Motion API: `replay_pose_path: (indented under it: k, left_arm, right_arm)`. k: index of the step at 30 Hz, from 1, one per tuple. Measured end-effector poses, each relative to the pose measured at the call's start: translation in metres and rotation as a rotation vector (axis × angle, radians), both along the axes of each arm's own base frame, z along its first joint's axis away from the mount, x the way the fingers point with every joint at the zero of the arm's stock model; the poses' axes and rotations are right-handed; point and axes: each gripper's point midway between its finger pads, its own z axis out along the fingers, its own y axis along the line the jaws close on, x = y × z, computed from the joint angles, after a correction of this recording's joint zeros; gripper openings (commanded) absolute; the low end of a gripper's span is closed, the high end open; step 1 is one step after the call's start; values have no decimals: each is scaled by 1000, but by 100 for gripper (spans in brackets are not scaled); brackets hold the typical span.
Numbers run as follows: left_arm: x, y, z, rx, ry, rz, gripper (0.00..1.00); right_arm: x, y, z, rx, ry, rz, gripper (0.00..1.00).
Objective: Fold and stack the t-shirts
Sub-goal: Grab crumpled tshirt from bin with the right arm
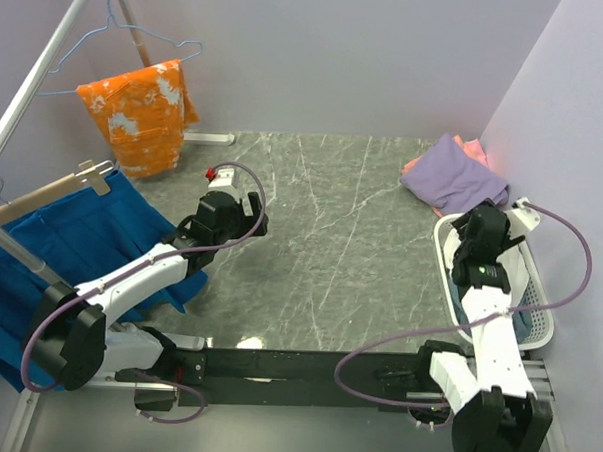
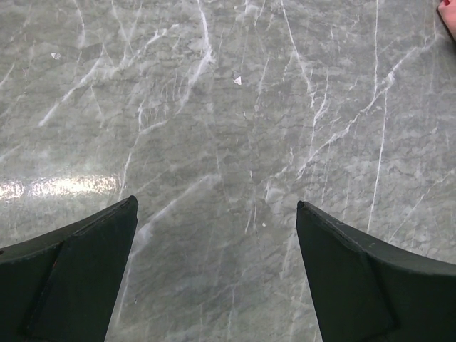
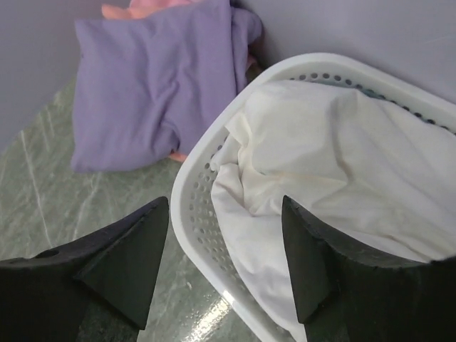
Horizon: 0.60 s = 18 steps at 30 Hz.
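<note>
Right wrist view: my right end effector (image 3: 224,205) hangs open and empty above the white t-shirt (image 3: 342,178) in the basket (image 3: 192,192); fetching it, I should next descend and pinch cloth.

Centre of marble table (image 1: 321,247): bare, free passage. Right corner: white basket (image 3: 196,192) beside the purple t-shirt (image 1: 459,178), both close to the wall (image 1: 556,117), leaving only a narrow gap. Left edge: blue cloth (image 1: 70,246), orange garment (image 1: 136,114) and rack pole (image 1: 35,74) crowd the approach, apparently overhanging the tabletop.
</note>
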Motion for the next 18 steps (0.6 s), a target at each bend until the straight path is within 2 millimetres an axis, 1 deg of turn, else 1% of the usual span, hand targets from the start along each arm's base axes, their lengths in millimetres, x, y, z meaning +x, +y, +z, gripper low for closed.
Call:
replay_pose_path:
  k: [2, 3, 5, 6, 7, 9, 10, 12, 13, 18]
  left_arm:
    - [0, 0, -1, 1, 4, -1, 98]
    - [0, 0, -3, 3, 8, -1, 98]
    - [1, -1, -7, 9, 16, -1, 98]
    - [1, 0, -9, 12, 21, 0, 98]
    - [1, 0, -11, 16, 26, 1, 98]
    - [2, 2, -14, 21, 34, 7, 97]
    - [3, 3, -16, 23, 38, 10, 97]
    - [6, 7, -19, 23, 42, 20, 96]
    - [8, 8, -20, 23, 43, 24, 96]
    - [14, 15, -31, 26, 70, 37, 94]
  right_arm:
    - [8, 1, -9, 12, 38, 14, 70]
    - [14, 2, -18, 21, 69, 23, 69]
    - [25, 5, -44, 47, 147, 47, 67]
    - [28, 7, -62, 65, 199, 61, 66]
    - [29, 10, -79, 83, 252, 72, 65]
    - [29, 13, -101, 108, 319, 86, 62]
    - [28, 15, -109, 120, 343, 92, 49]
    - [29, 16, -115, 127, 358, 99, 21]
    - [28, 16, -116, 124, 363, 100, 0]
    - [28, 14, -115, 122, 363, 94, 0]
